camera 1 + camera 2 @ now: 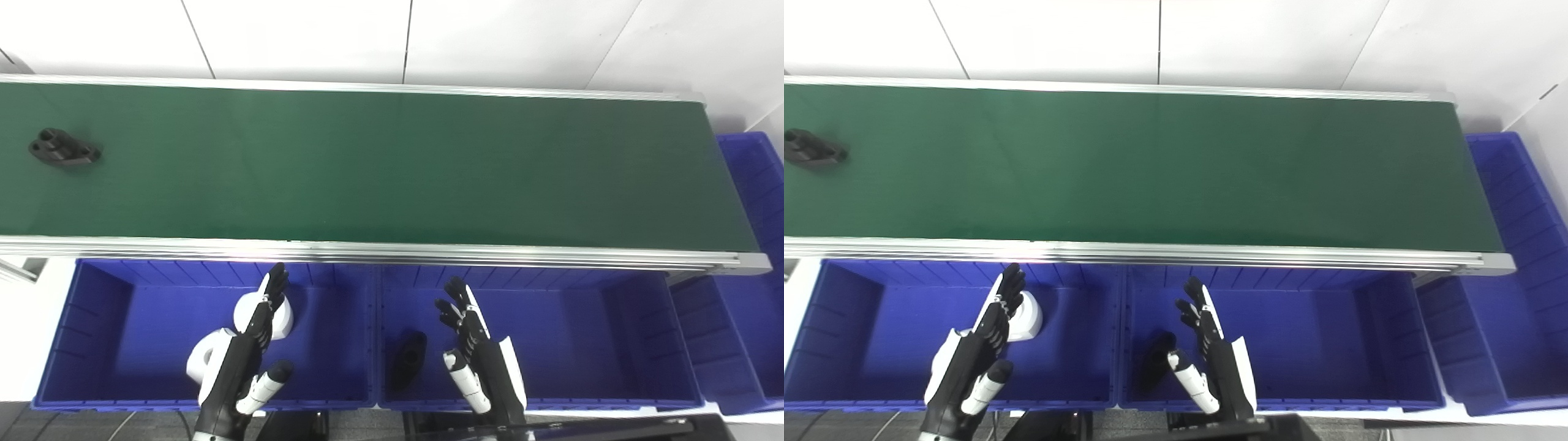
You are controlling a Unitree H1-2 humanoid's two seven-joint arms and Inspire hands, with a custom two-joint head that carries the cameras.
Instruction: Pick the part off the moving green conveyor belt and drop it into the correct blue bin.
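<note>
A black part [64, 148] lies at the belt's [392, 165] left end, whole in the left eye view, cut by the frame edge in the right. The left hand [245, 355] hangs over the left bin [73, 343], fingers apart, holding nothing, above white parts [278, 318]. The right hand [474, 358], likewise spread and empty, hangs over the middle bin [612, 343] beside a dark part [409, 358]. A third bin [756, 245] sits at the belt's right end.

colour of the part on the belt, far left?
Black, same as the part already in the middle bin. The part on the belt shows best in the left eye view.
</note>
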